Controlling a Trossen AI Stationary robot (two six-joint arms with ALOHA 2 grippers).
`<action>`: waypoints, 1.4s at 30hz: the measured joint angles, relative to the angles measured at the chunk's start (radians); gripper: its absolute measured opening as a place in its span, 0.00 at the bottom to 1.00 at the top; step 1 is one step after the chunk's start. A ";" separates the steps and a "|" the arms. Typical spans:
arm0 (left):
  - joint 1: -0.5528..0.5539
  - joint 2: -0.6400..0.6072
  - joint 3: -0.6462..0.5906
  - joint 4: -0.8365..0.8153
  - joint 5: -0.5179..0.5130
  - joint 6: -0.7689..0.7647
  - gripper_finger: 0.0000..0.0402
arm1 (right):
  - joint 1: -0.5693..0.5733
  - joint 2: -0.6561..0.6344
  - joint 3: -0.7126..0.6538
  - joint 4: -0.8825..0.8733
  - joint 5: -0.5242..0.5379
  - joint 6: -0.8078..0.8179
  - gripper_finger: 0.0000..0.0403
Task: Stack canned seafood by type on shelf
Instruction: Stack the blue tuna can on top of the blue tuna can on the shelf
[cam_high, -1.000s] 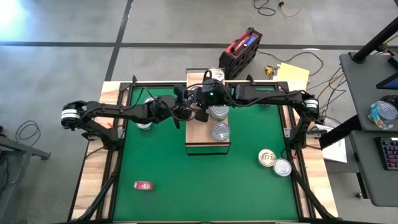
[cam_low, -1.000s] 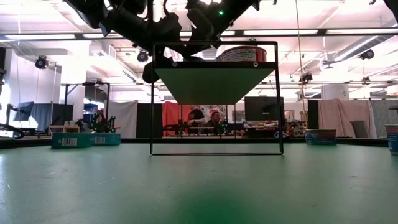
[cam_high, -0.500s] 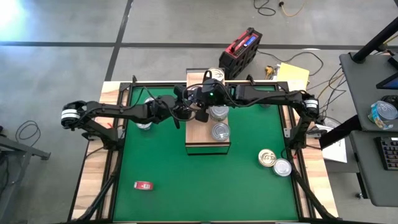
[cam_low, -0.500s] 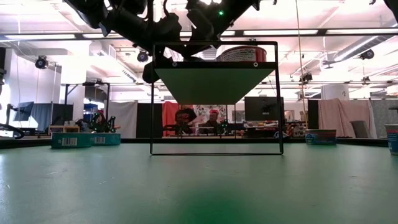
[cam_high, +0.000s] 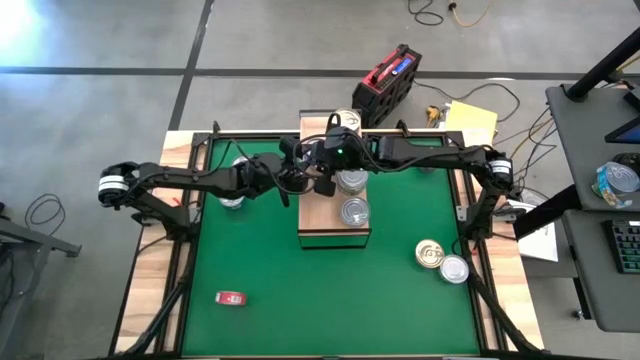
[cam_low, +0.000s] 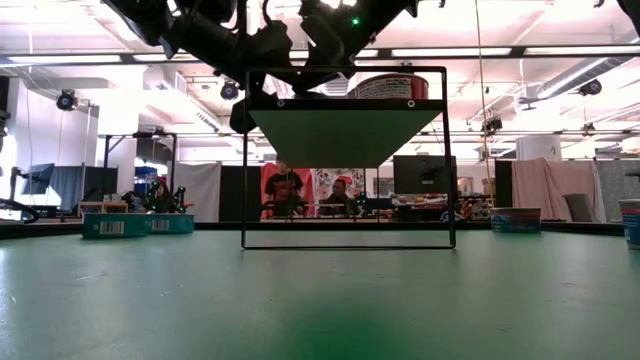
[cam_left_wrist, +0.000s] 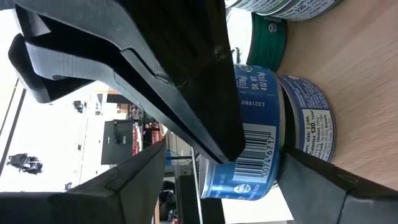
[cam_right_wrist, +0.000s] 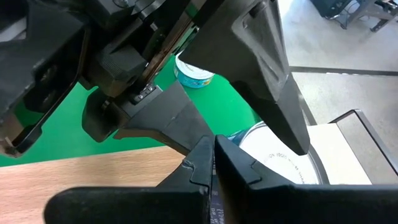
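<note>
Grippers together over shelf

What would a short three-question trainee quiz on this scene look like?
1. True or false: the red flat object lies on the shelf.
2. On the green mat, right of the shelf, the loose can nearer the shelf has which lid? A gold, B silver, C red.
3. Fill in: in the left wrist view, the top blue can sits stacked on another ____ can.
Key: 1 false; 2 A; 3 blue.
</note>
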 joint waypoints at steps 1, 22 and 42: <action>0.000 0.000 0.000 0.000 -0.001 0.000 0.68 | 0.000 0.000 0.000 0.000 0.000 0.001 0.02; 0.000 0.000 0.000 -0.001 -0.034 -0.017 0.69 | 0.000 0.000 0.000 -0.001 0.000 0.017 0.02; 0.000 0.000 0.000 -0.001 -0.033 -0.034 0.69 | 0.000 0.000 0.000 0.000 0.000 0.017 0.02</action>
